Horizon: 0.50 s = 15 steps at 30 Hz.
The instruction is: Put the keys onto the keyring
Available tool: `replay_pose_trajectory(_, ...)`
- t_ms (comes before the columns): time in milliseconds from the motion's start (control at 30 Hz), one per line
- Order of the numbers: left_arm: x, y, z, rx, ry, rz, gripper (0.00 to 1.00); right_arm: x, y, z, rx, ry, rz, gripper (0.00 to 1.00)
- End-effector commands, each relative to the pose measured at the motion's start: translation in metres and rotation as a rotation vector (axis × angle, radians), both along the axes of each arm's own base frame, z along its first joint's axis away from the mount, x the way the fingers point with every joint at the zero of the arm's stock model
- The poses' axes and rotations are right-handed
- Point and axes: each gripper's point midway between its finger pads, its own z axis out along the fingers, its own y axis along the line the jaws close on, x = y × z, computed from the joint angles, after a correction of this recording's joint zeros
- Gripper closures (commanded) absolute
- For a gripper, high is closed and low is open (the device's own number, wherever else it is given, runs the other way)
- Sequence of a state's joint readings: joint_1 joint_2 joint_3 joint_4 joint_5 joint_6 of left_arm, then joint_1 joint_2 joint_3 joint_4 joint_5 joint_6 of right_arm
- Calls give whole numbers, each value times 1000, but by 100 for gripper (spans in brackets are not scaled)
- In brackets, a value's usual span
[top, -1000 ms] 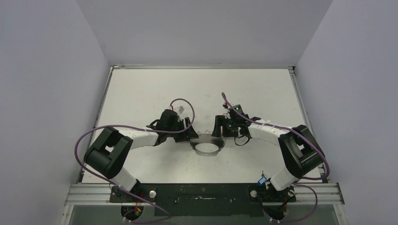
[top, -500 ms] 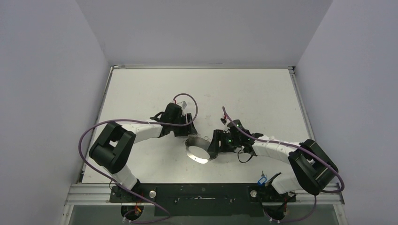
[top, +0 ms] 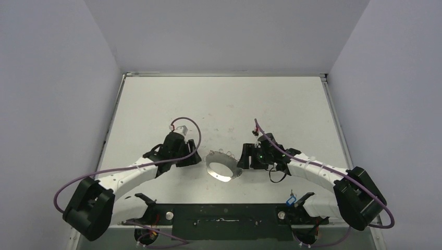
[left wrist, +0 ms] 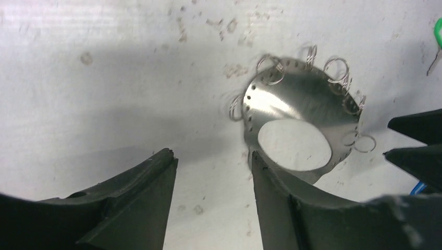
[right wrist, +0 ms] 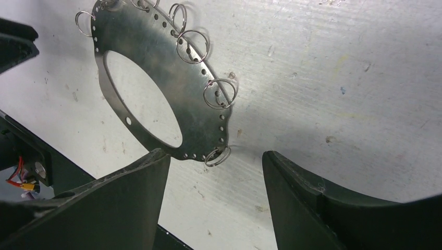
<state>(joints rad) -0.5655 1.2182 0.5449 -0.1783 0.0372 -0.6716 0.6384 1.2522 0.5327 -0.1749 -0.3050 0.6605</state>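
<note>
The keyring [top: 215,159] is a flat metal ring plate with a row of holes and several small wire rings on its rim; it lies on the table between both grippers. My left gripper [top: 196,159] stands open just left of it, and its right fingertip [left wrist: 259,159] meets the keyring's [left wrist: 297,99] near edge. My right gripper [top: 243,159] is open on the other side; one small wire ring of the keyring [right wrist: 193,88] lies between its fingers [right wrist: 156,159]. A green key tag [left wrist: 438,30] shows at the left wrist view's right edge. A blue key tag is seen by the right arm's base.
The white table [top: 224,104] is walled on three sides. A black base rail [top: 224,214] runs along the near edge, with a small blue thing [top: 291,199] by the right arm's base. Purple cables [top: 125,169] loop off both arms.
The keyring slid a little toward the near left. My left gripper drew back from the ring's far-left side to its left; the right gripper came toward the near edge.
</note>
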Motion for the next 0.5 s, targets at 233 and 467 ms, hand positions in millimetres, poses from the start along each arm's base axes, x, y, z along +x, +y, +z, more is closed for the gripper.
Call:
replay_pose_trajectory(233, -28, -9, -13, -233, 28, 74, 54, -1, 11, -13, 40, 16, 13, 36)
replay_pose_trajectory(467, -16, -25, -14, -267, 21, 33, 56, -3, 20, -22, 65, 31, 7, 38)
